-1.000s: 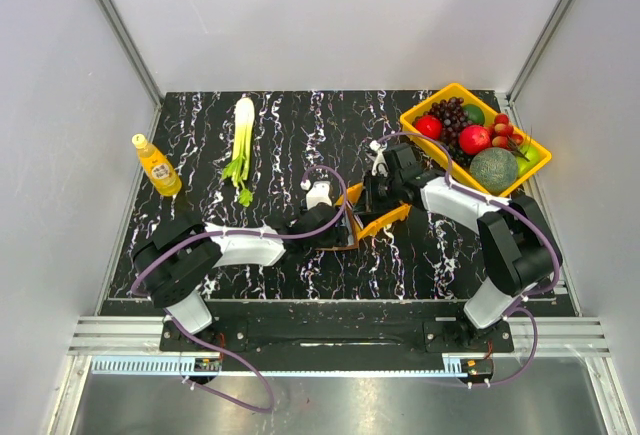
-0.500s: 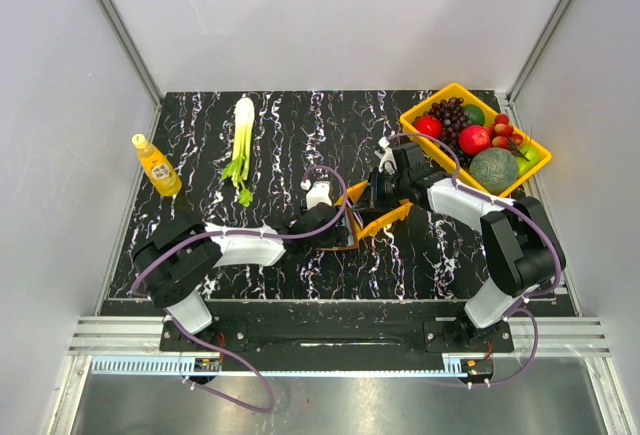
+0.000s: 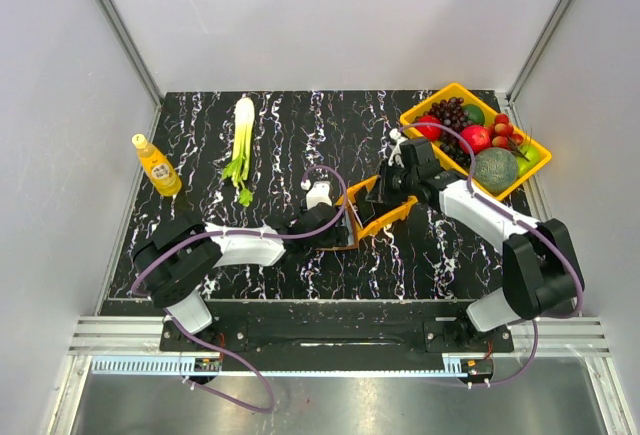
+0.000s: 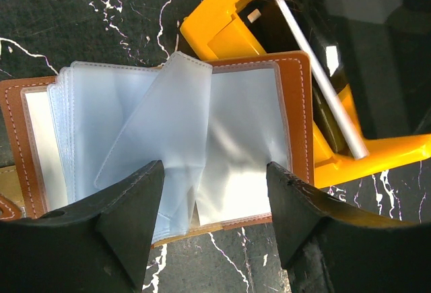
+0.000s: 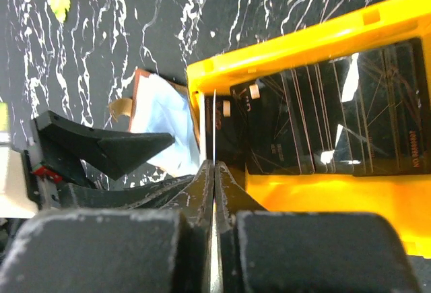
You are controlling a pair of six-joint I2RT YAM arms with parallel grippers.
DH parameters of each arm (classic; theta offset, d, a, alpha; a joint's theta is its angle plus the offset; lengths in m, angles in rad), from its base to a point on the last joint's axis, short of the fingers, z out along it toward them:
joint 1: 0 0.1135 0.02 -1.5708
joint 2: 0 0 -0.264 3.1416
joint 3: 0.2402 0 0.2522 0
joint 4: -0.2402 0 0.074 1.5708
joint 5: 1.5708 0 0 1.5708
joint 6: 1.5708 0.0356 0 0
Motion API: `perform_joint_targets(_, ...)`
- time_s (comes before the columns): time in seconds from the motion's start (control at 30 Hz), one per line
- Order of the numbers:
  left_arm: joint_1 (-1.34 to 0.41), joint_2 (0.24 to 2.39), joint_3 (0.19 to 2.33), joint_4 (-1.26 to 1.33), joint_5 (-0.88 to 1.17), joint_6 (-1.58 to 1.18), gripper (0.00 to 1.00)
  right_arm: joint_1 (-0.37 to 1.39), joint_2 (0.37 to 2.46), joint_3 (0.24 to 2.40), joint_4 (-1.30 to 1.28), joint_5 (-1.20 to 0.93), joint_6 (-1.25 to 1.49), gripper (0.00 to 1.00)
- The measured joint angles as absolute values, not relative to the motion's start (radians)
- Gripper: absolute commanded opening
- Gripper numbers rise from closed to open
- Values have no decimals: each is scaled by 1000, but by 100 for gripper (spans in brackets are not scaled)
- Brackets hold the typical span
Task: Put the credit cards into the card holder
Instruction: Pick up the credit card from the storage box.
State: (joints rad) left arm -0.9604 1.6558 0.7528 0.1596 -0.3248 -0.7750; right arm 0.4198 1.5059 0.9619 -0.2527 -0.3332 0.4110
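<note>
The card holder (image 4: 168,111) lies open on the black marble table, brown with clear sleeves fanned out. My left gripper (image 4: 214,168) is open, its fingers on either side of the holder's near edge. Right beside the holder is a small orange bin (image 5: 350,30) with several dark glossy credit cards (image 5: 337,118) standing in it. My right gripper (image 5: 214,165) is shut on one thin credit card (image 5: 214,121), seen edge-on at the bin's left end. That card shows as a pale strip (image 4: 323,84) in the left wrist view. From above, both grippers (image 3: 340,227) (image 3: 378,193) meet at the bin (image 3: 392,217).
A larger orange tray of fruit (image 3: 520,170) sits at the back right, close behind the right arm. A yellow bottle (image 3: 157,165) stands at the left edge and a bunch of celery lies at the back left. White walls enclose the table.
The right arm has swung its elbow out to the right and its wrist has shifted back and right over the bin, with its jaws closing tight on the card. The left arm has stayed put.
</note>
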Motion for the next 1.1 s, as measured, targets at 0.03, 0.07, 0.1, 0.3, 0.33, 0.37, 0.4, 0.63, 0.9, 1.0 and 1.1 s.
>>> perform_joint_targets(0.03, -960, 1656, 753, 160, -325, -775, 66, 420, 1496, 970, -260, -322, 405, 2)
perform_joint_targets(0.07, -960, 1656, 753, 160, -325, -775, 66, 421, 1489, 980, -266, -310, 399, 2)
perform_joint_targets(0.1, -960, 1656, 753, 160, -325, -775, 67, 421, 1486, 987, -270, -302, 397, 2)
perform_joint_targets(0.3, -960, 1655, 753, 159, -325, -774, 67, 423, 1470, 997, -297, -277, 397, 0)
perform_joint_targets(0.33, -960, 1654, 753, 157, -325, -773, 67, 423, 1462, 997, -302, -271, 398, 0)
perform_joint_targets(0.37, -960, 1653, 753, 156, -325, -773, 67, 423, 1451, 997, -305, -271, 399, 0)
perform_joint_targets(0.4, -960, 1651, 753, 154, -325, -772, 67, 424, 1439, 997, -307, -270, 402, 0)
perform_joint_targets(0.63, -960, 1604, 738, 96, -326, -767, 67, 424, 1357, 988, -292, -296, 456, 0)
perform_joint_targets(0.9, -960, 1509, 670, 53, -347, -772, 66, 444, 1372, 904, -210, -362, 559, 0)
perform_joint_targets(1.0, -957, 1485, 660, 39, -356, -777, 65, 477, 1396, 903, -184, -369, 579, 0)
perform_joint_targets(1.1, -954, 1478, 659, 38, -366, -784, 60, 518, 1425, 904, -147, -379, 594, 0)
